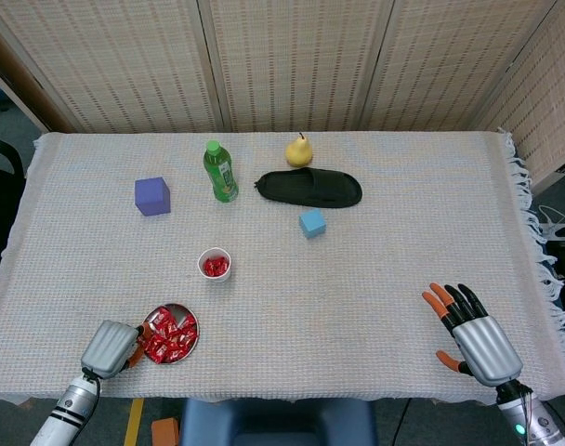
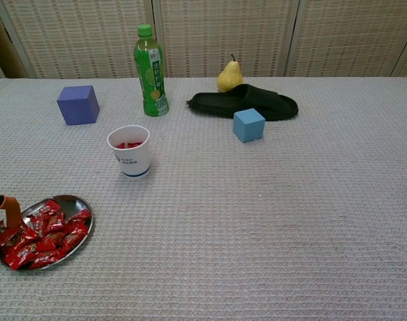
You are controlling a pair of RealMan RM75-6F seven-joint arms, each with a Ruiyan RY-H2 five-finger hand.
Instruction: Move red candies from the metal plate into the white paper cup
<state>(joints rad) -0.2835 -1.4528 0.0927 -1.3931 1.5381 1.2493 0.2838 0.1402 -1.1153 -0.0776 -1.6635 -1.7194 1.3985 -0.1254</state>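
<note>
The metal plate (image 1: 174,308) lies near the table's front left edge, heaped with red wrapped candies (image 1: 168,335). In the chest view the plate (image 2: 74,202) and its candies (image 2: 44,233) sit at the lower left. My left hand (image 1: 111,346) is at the plate's left rim, palm down, with orange fingertips (image 2: 10,208) touching the candies; whether it holds one is hidden. The white paper cup (image 1: 215,264) stands upright behind the plate, with red candies inside (image 2: 128,144). My right hand (image 1: 472,330) hovers far off at the front right, fingers spread and empty.
At the back stand a purple cube (image 1: 151,196), a green bottle (image 1: 220,172), a yellow pear (image 1: 299,150) and a black slipper (image 1: 310,188). A blue cube (image 1: 311,223) sits mid-table. The fringed cloth edge (image 1: 533,242) runs along the right.
</note>
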